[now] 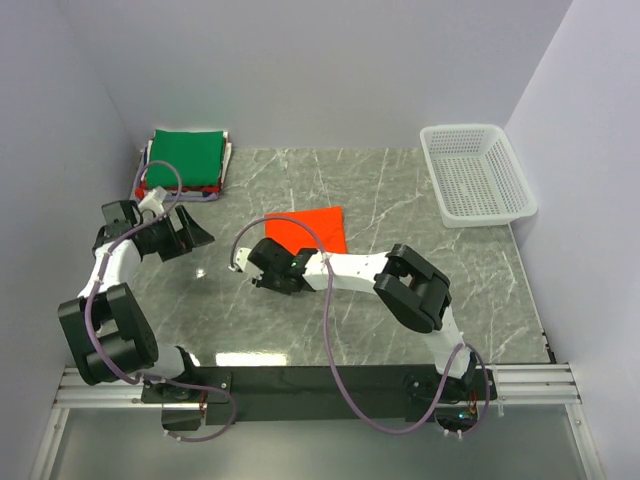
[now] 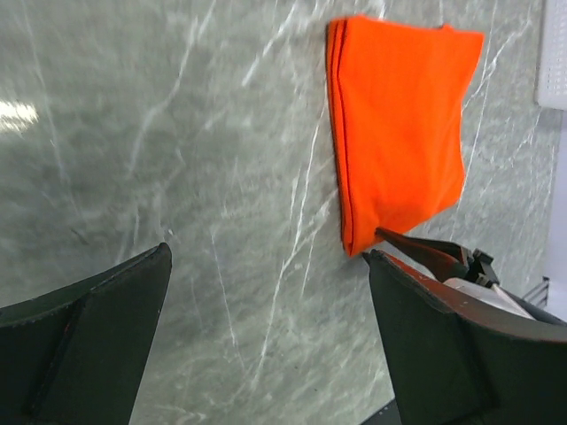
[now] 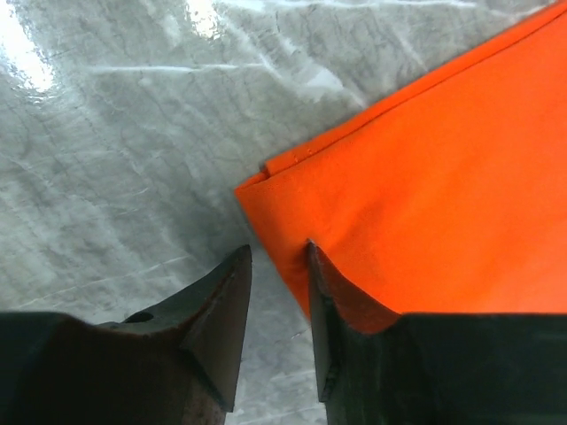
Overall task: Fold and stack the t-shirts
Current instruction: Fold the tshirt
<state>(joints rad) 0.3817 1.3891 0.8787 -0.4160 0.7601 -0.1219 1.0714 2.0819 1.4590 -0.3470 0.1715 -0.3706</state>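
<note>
One grey-green marbled surface (image 1: pixel 400 190) under everything, closed in by pale walls (image 1: pixel 300 70) on three sides.

Two arms bolted at its near edge, purple cables (image 1: pixel 330 330) looping along both. On one side the left arm (image 1: pixel 110 270), bent back toward the far-left corner. On the other the right arm (image 1: pixel 350 268), stretched leftward across the middle.

At far right, a white lattice basket (image 1: pixel 462 131), well apart from all the cloth.

In the far-left corner, a stack of folded t-shirts (image 1: pixel 185 170) with the green t-shirt (image 1: pixel 186 158) on top and red and white edges beneath.

At mid-surface, the orange t-shirt (image 1: pixel 312 228), folded to a flat rectangle with layered edges. Lies alone between stack and basket.

Near the stack, the left gripper (image 1: pixel 190 232), above bare surface. Its fingers (image 2: pixel 106 328) spread wide, holding nothing, aimed across at the orange t-shirt.

At the near-left corner of the orange t-shirt, the right gripper (image 3: pixel 279 252), low over the surface. Its fingers (image 3: pixel 221 310) only a narrow gap apart, straddling the folded edge: one over the cloth, the other over bare marble. Actual pinching of the cloth: not yet.
</note>
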